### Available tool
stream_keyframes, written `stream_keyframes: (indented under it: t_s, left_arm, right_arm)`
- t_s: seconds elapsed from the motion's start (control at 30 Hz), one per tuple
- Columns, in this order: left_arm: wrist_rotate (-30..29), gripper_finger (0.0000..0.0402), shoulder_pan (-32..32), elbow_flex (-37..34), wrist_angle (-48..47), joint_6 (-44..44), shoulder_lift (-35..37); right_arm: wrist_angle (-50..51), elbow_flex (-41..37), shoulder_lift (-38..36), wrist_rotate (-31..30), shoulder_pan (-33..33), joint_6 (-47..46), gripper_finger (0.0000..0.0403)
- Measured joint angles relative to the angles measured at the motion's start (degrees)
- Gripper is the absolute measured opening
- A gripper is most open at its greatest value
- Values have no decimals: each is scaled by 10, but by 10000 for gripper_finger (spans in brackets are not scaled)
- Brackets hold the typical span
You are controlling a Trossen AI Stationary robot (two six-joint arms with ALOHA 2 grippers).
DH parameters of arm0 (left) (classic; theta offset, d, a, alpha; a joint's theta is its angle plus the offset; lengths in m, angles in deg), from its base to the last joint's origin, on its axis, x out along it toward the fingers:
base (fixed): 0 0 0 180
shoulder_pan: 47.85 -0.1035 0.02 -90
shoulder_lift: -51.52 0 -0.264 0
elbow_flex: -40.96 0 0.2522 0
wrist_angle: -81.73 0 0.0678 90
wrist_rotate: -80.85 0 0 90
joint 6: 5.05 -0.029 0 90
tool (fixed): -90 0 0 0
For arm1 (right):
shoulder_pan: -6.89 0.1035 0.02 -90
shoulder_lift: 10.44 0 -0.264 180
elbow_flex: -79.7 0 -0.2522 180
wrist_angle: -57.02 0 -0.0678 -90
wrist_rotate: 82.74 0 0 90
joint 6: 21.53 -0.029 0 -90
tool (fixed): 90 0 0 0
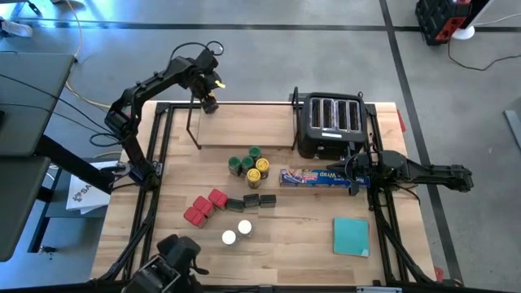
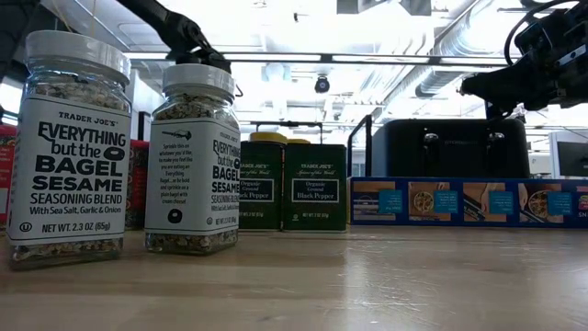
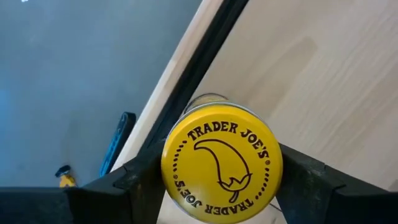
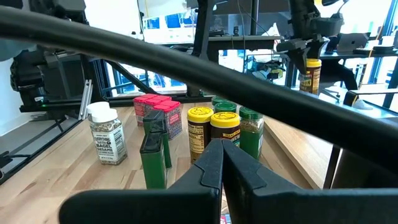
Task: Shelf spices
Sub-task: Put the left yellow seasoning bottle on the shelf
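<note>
My left gripper [image 1: 210, 104] is at the far left end of the shelf [image 1: 244, 126], a black rod rack with a light wooden floor, opening around a yellow-lidded spice jar [image 3: 222, 158]. The other spices stand on the table before the shelf. They are green- and yellow-lidded jars [image 1: 249, 166], dark tins [image 1: 252, 201], red tins [image 1: 203, 208] and two white-capped jars [image 1: 236, 232]. My right gripper [image 1: 352, 168] waits shut at the right, over the blue box. My left gripper has the jar between its two fingers [image 3: 140, 180] at the rim of the yellow lid [image 3: 169, 165], one finger on each side. It comes from above, pointing steeply down. The jar is upright [image 4: 309, 76] over the shelf's left end; whether its base rests there I cannot tell.
A black four-slot toaster [image 1: 330, 122] stands right of the shelf. The long blue wrap box [image 1: 317, 177] lies in front of it. A flat teal square [image 1: 352, 236] lies near the right front. Bare wood shows on the shelf floor right of the gripper.
</note>
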Motion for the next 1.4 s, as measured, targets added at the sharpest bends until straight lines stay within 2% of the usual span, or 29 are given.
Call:
stream_keyframes:
  t_s: [0.5,1.17,1.4]
  left_arm:
    - [33,252,-6,0,-13,41,0]
    - [16,252,-12,0,-17,29,0]
    - [17,278,-12,0,-17,32,0]
  right_arm:
    - [0,0,0,0,0,0,0]
    - [0,0,0,0,0,0,0]
    - [0,0,0,0,0,0,0]
